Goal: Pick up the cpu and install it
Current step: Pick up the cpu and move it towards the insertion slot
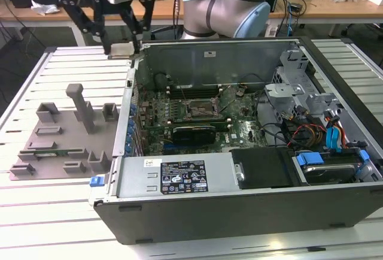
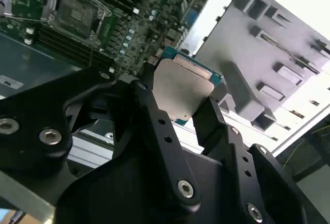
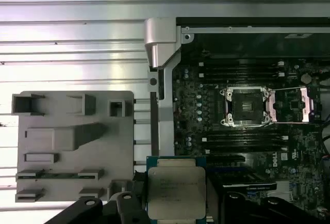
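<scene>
My gripper (image 1: 122, 48) hangs in the air above the open computer case's far corner on the exterior view's left, shut on the cpu (image 1: 121, 50). In both wrist views the cpu (image 2: 183, 87) (image 3: 176, 193) is a flat square chip with a silver-grey metal top, clamped by its edges between the black fingers (image 2: 149, 105). The open socket (image 1: 200, 109) (image 3: 246, 107) (image 2: 77, 12) lies on the green motherboard inside the case, its metal frame lifted. The chip is off to one side of the socket and well above it.
A grey moulded tray (image 1: 66, 134) (image 3: 67, 141) with upright posts lies on the slatted table beside the case. The case wall (image 1: 133, 86) stands between tray and motherboard. Drive bays and cables (image 1: 323, 128) crowd the case on the exterior view's right.
</scene>
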Controlling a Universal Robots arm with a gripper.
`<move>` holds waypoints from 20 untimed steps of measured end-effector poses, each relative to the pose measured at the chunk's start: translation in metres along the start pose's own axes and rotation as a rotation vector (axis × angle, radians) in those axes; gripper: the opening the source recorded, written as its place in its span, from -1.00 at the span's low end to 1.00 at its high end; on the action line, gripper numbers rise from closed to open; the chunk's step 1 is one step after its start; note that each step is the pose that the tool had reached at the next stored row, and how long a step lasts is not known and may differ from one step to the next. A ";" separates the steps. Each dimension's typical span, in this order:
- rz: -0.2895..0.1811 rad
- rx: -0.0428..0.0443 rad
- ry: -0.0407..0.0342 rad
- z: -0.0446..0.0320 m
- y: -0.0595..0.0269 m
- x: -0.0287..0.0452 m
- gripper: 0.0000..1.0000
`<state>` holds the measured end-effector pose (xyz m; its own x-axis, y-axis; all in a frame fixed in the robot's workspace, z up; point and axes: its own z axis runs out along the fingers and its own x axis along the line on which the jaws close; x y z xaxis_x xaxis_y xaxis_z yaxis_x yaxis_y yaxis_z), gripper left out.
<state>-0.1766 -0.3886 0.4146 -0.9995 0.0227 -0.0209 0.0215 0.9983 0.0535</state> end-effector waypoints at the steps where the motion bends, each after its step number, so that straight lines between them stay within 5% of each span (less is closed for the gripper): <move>1: 0.000 0.0000 0.0000 0.0001 0.0001 -0.0039 0.09; 10: 0.000 0.0000 0.0000 0.0009 0.0009 -0.0429 0.09; 13: 0.000 0.0001 0.0001 0.0014 0.0014 -0.0668 0.09; 15: 0.000 0.0001 0.0001 0.0016 0.0016 -0.0748 0.09; 20: 0.000 0.0000 0.0000 0.0024 0.0023 -0.1089 0.09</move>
<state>-0.0677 -0.3886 0.4146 -0.9995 0.0225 -0.0209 0.0214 0.9983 0.0535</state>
